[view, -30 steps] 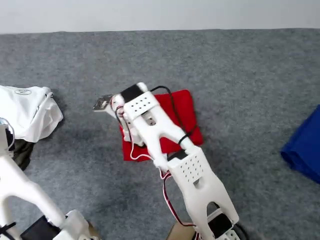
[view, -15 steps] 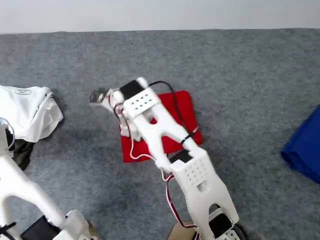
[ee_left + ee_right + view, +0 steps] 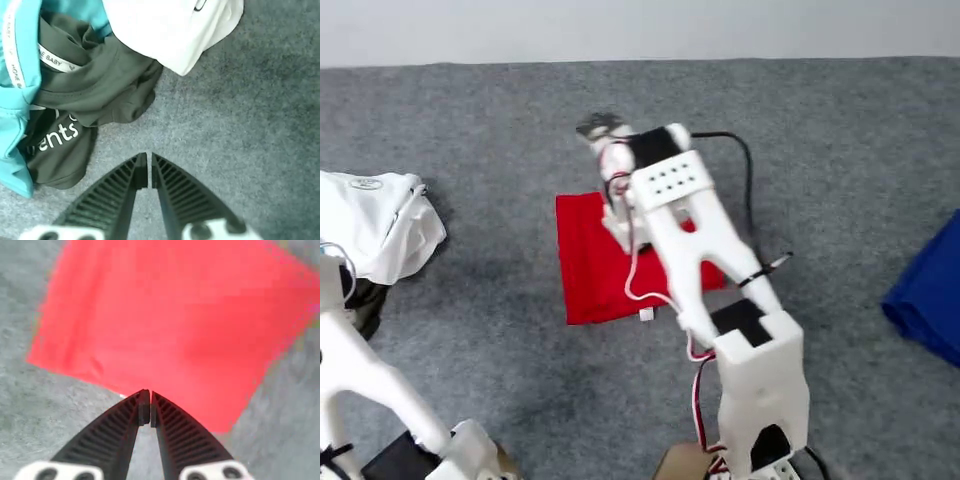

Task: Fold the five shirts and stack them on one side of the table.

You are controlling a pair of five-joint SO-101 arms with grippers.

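Observation:
A folded red shirt (image 3: 595,262) lies flat in the middle of the grey table; it also shows in the right wrist view (image 3: 170,325). My right gripper (image 3: 594,127) hangs over the red shirt, towards its front edge, and its fingers (image 3: 146,399) are shut with nothing between them. At the left edge, a white shirt (image 3: 375,222) lies crumpled over a dark shirt (image 3: 362,305). My left gripper (image 3: 149,159) is shut and empty above bare table, close to the dark shirt (image 3: 95,85), a teal shirt (image 3: 17,60) and the white shirt (image 3: 170,25). A blue shirt (image 3: 930,290) lies at the right edge.
The right arm (image 3: 720,290) stretches from the front edge across the right part of the red shirt. The left arm's base (image 3: 380,400) stands at the front left. Bare grey table (image 3: 820,150) spans the back and the right middle.
The right arm has swung its gripper from the red shirt's front left part back and to the right, uncovering the shirt's left half. The left arm has hardly moved.

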